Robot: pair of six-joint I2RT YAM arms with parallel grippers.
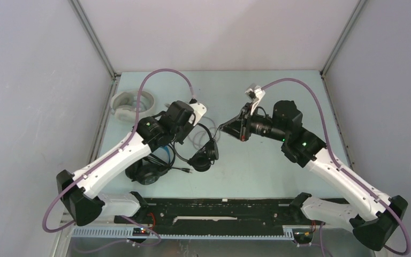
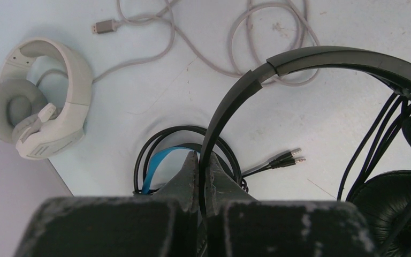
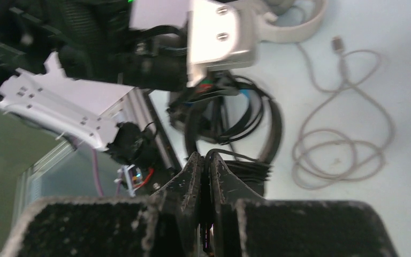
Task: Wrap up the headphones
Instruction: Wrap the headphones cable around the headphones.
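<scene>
Your left claw [image 2: 202, 158] is clamped on the headband [image 2: 310, 56] of the thin black headphones [image 1: 203, 156] just left of the table's [image 1: 267, 166] middle, and the band arcs rightward toward your right claw [image 1: 226, 127], pressed together near them, whether on its cord [image 2: 372, 142] I cannot tell.

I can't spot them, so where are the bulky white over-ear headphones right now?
In the top view the bulky white over-ear headphones lie at the table's far-left corner, beyond the left arm.
</scene>
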